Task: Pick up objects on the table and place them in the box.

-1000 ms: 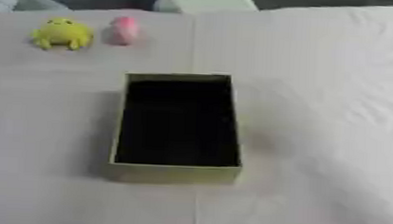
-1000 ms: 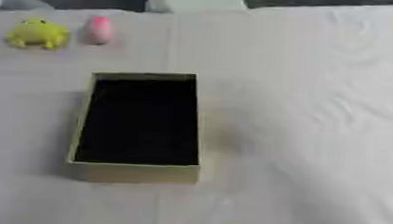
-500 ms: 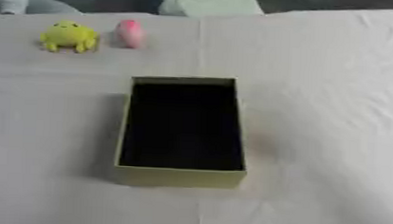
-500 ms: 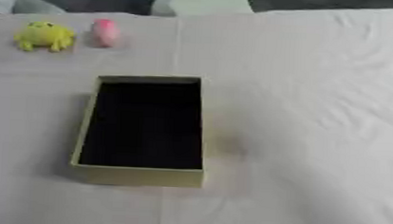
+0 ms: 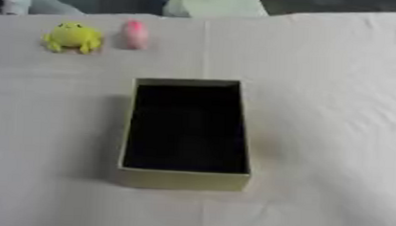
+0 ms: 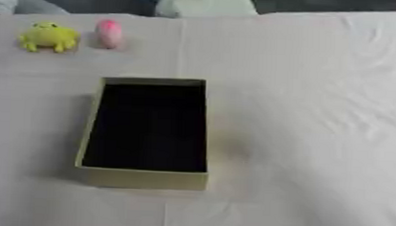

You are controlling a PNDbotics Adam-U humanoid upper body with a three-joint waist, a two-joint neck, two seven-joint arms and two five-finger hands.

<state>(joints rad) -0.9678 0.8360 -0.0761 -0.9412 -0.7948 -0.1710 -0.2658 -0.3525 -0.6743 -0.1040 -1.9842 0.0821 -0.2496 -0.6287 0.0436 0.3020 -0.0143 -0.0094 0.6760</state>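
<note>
A pale gold box (image 5: 181,180) with a black inside stands open in the middle of the white table (image 5: 327,106); nothing lies in it. At the far left of the table sits a yellow frog-like toy (image 5: 72,37). Just to its right stands a small pink object (image 5: 135,34), upright. Both are apart from the box, beyond its far end. Neither of my hands shows in either eye view.
The white cloth has creases on the right side (image 6: 378,94). Beyond the table's far edge lies a pale rounded shape (image 5: 213,4) and, at the far left corner, some grey cloth (image 5: 22,2).
The whole picture has shifted down a little between the earlier frames and now, so the camera has tilted. The box and both toys keep their places relative to each other.
</note>
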